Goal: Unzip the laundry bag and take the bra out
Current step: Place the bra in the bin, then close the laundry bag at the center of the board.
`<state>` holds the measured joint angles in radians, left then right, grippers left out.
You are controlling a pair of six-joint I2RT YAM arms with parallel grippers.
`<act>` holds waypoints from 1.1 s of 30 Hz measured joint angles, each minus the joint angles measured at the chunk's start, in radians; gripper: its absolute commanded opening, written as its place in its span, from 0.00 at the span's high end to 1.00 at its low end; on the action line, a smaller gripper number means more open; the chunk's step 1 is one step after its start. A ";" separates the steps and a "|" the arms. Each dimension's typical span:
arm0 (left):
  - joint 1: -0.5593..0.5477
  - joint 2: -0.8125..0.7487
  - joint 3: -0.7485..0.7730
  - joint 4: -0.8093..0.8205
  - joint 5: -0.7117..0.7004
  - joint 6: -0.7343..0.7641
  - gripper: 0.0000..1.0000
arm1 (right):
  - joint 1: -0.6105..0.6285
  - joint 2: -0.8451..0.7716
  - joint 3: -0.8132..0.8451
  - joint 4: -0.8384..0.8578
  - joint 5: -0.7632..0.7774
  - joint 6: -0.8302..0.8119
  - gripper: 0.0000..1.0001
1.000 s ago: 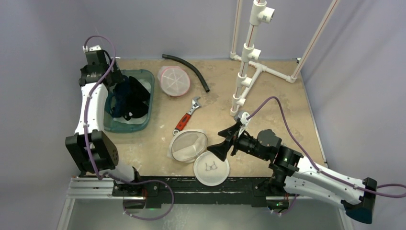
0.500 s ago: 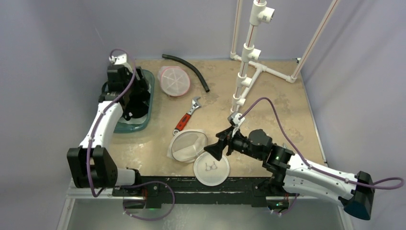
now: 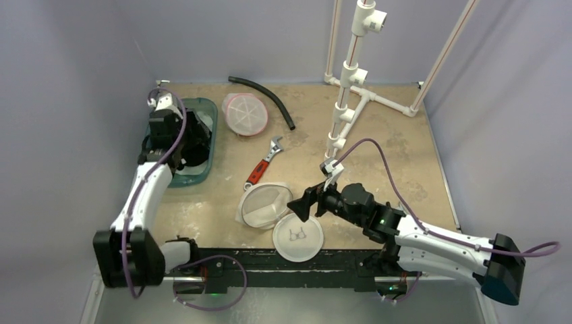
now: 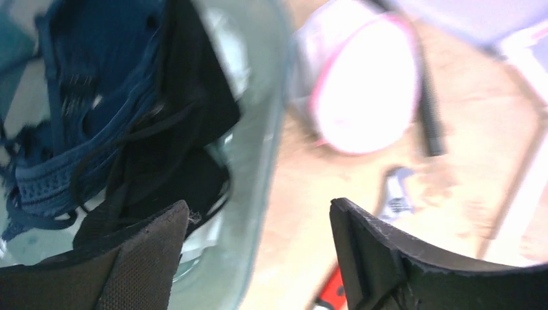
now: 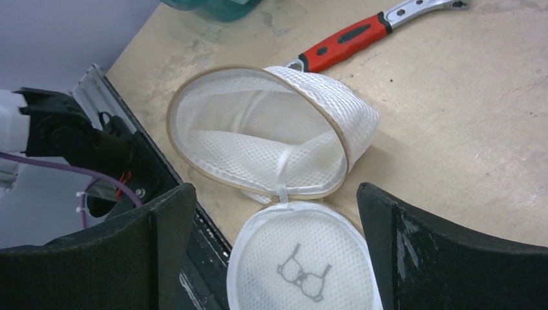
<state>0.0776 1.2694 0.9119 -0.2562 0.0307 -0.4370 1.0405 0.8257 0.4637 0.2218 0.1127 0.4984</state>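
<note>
The unzipped laundry bag (image 5: 258, 135) lies on the surface just ahead of the right tool (image 5: 271, 194) — wide open, empty — its mouth turned toward it. The left tool (image 4: 258, 206), open and empty too, hangs over the bin (image 3: 210, 128) holding a blue bra (image 4: 71, 129) and seemingly a black bra (image 4: 187, 103). A second bag, the pink-rimmed bag (image 3: 245, 113), sits farther back.

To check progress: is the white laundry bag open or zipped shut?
Open. The laundry bag gapes, its round lid folded out flat beside it; inside, only mesh shows.
</note>
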 measured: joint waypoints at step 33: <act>-0.533 -0.683 -0.455 0.001 0.036 -0.333 0.01 | 0.000 -0.005 -0.148 -0.277 0.241 0.616 0.06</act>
<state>-0.4549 0.5865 0.4564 -0.2554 0.0669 -0.7700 1.0405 0.8204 0.3157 -0.0555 0.3542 1.1149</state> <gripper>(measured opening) 0.992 0.932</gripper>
